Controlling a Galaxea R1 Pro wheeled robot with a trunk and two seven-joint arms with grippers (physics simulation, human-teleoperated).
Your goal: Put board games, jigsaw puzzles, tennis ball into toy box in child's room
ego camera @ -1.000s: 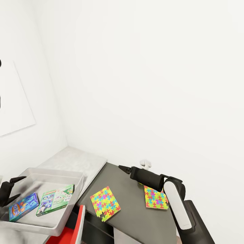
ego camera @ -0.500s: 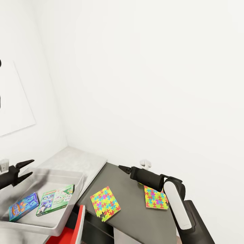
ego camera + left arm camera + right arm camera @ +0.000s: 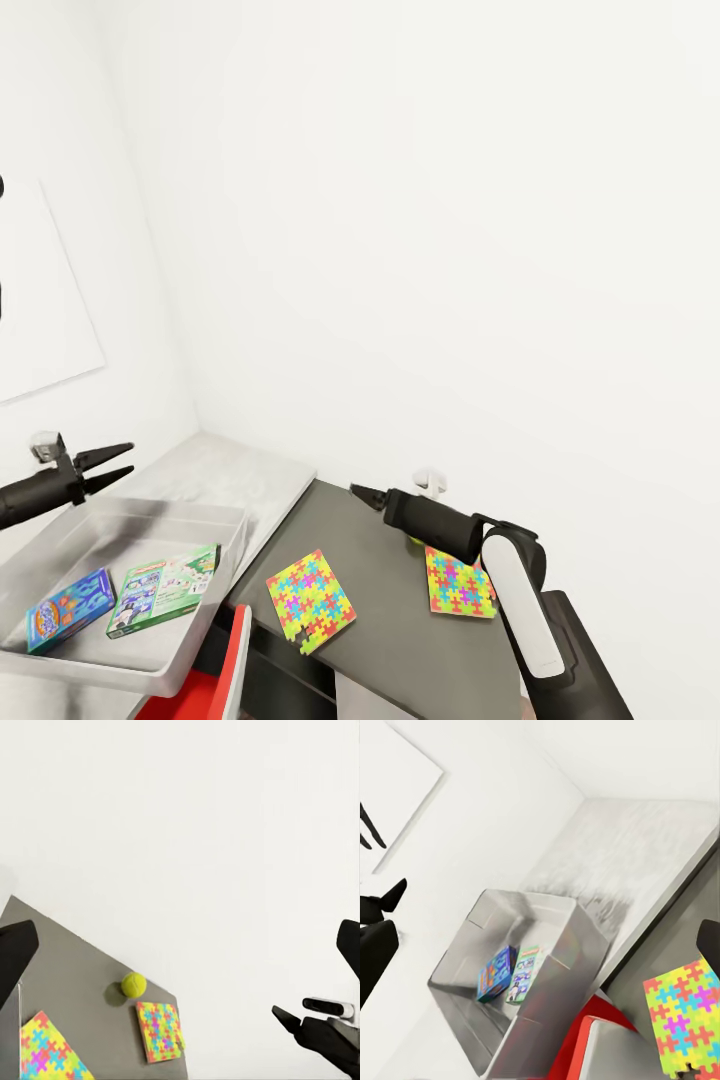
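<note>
The left tool (image 3: 118,462) is hanging in the air above the far left corner of the toy box (image 3: 150,662), its two black fingers spread apart and holding nothing. The toy box is sitting at the lower left of the head view, on a table, whose pale top is stretching back to the corner of the white walls. Two board games are lying flat on the floor of the box, side by side: a blue one (image 3: 70,609) nearer the left edge and a green one (image 3: 163,589) just beside it.

The right tool (image 3: 364,494) is reaching out over the dark grey tabletop (image 3: 400,640), its fingers spread wide apart, and nothing is showing between them. Two jigsaw puzzles are lying flat on the tabletop, well apart from each other: one (image 3: 310,599) near the edge closest to the toy box, the other (image 3: 459,584) partly hidden behind the right forearm. In the left wrist view the tennis ball (image 3: 133,984) is resting on the tabletop just beside a corner of the far puzzle (image 3: 160,1030), close to the wall. A red and white chair (image 3: 215,680) is standing between the toy box and the tabletop.
</note>
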